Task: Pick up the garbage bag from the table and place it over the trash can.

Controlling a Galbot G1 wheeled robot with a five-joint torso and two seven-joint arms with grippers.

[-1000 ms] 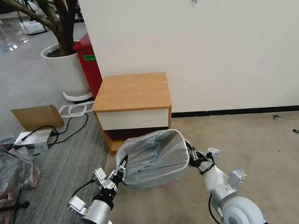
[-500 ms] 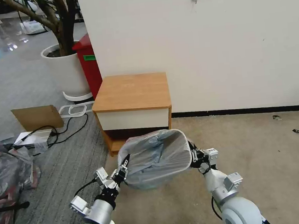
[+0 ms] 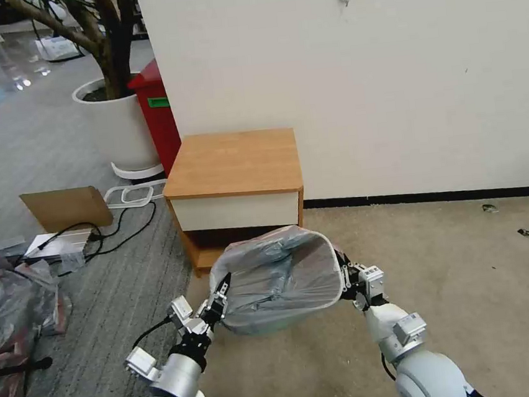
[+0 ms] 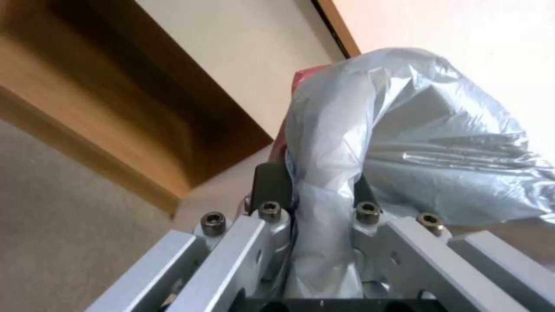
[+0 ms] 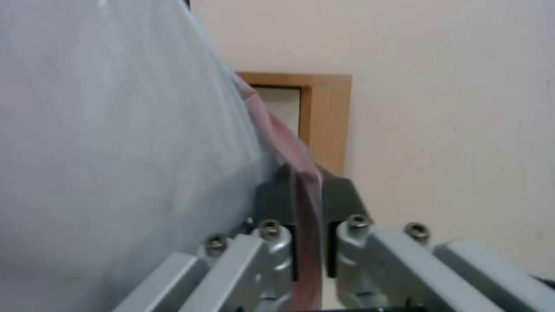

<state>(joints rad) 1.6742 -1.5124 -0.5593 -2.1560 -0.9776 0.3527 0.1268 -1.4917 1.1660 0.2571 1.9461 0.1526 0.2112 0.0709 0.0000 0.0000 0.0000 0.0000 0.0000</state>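
Note:
The garbage bag (image 3: 278,275), crinkly translucent grey plastic, is spread wide open low over the floor in front of the table (image 3: 234,161). A pale rounded-rectangular rim shows through the plastic along its right edge, and I take it for the trash can (image 3: 337,277); the rest of the can is hidden under the bag. My left gripper (image 3: 219,298) is shut on the bag's left edge, and grey plastic is bunched between its fingers (image 4: 272,186). My right gripper (image 3: 345,274) is shut on the bag's right edge and pinches the pinkish-red rim (image 5: 306,195).
The wall stands close behind the table. A red bin (image 3: 158,115) and a white planter (image 3: 119,122) stand at the back left. Cables (image 3: 123,224), a cardboard piece (image 3: 66,207) and a heap of grey-pink bags (image 3: 10,310) lie on the left. Bare carpet (image 3: 470,266) stretches to the right.
Both grippers have stayed at about the same height with the bag's edges. The bag's mouth has kept about the same height and shape, and the pink hem under it has gone out of sight.

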